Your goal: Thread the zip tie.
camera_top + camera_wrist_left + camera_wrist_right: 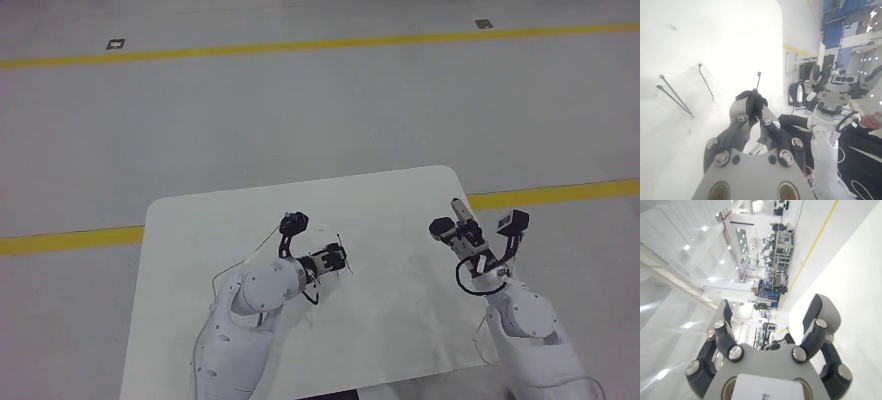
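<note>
Left gripper (755, 94) near bench (180, 260) centre; jaws pressed together, pinching black zip tie (758, 81), head end poking past tips; three spare ties (676, 94) flat on bench nearby; right gripper (772, 308) at bench's 3 o'clock edge, jaws spread wide, touching nothing; wrist label (768, 387) cut off, unreadable

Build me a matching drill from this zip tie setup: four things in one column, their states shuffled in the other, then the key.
Things
1. left tool
2. right tool
3. held zip tie
4. spare zip ties

States
A. open, holding nothing
B. lying flat on the table
C. shut on a zip tie
D. sticking out past the closed tool, head end free

Pairs: 1-C, 2-A, 3-D, 4-B
</note>
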Available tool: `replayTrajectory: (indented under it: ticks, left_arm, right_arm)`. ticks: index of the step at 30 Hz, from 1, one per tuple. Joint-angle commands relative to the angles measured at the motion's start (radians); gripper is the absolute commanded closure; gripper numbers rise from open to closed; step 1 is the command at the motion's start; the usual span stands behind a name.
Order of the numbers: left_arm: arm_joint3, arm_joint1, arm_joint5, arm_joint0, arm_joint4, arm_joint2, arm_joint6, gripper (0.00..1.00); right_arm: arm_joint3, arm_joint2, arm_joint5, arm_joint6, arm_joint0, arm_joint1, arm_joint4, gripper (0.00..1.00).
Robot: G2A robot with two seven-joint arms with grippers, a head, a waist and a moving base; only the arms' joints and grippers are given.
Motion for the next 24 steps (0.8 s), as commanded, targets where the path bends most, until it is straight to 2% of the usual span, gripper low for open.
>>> replayTrajectory:
  ticks: [1, 3, 5, 7, 11, 14, 21, 24]
  left_arm:
    - [-0.013, 0.009, -0.050, 0.009, -0.059, -0.022, -0.037, 1.00]
    - [-0.016, 0.016, -0.092, 0.014, -0.111, -0.035, -0.072, 1.00]
    - [-0.019, 0.024, -0.156, 0.020, -0.199, -0.045, -0.121, 1.00]
    - [-0.014, 0.033, -0.201, 0.019, -0.242, -0.056, -0.155, 1.00]
    - [0.004, 0.046, -0.256, 0.016, -0.361, -0.060, -0.212, 1.00]
    - [0.030, 0.055, -0.240, -0.002, -0.432, -0.065, -0.258, 1.00]
    - [0.030, 0.055, -0.240, -0.002, -0.432, -0.065, -0.258, 1.00]
    - [0.051, 0.061, -0.227, -0.004, -0.459, -0.052, -0.233, 1.00]
  right_arm:
    - [0.018, 0.007, -0.015, 0.082, 0.004, 0.003, 0.005, 0.00]
    - [0.029, 0.016, -0.015, 0.138, 0.013, 0.005, 0.009, 0.00]
    - [0.037, 0.021, -0.015, 0.204, 0.025, 0.008, -0.007, 0.00]
    - [0.047, 0.022, -0.015, 0.260, 0.033, 0.008, -0.008, 0.00]
    - [0.058, 0.025, -0.015, 0.352, 0.043, 0.005, 0.002, 0.00]
    - [0.056, 0.031, -0.015, 0.370, 0.048, 0.004, -0.017, 0.00]
    - [0.056, 0.031, -0.015, 0.370, 0.048, 0.004, -0.017, 0.00]
    - [0.050, 0.002, -0.015, 0.415, 0.057, 0.005, -0.042, 0.00]
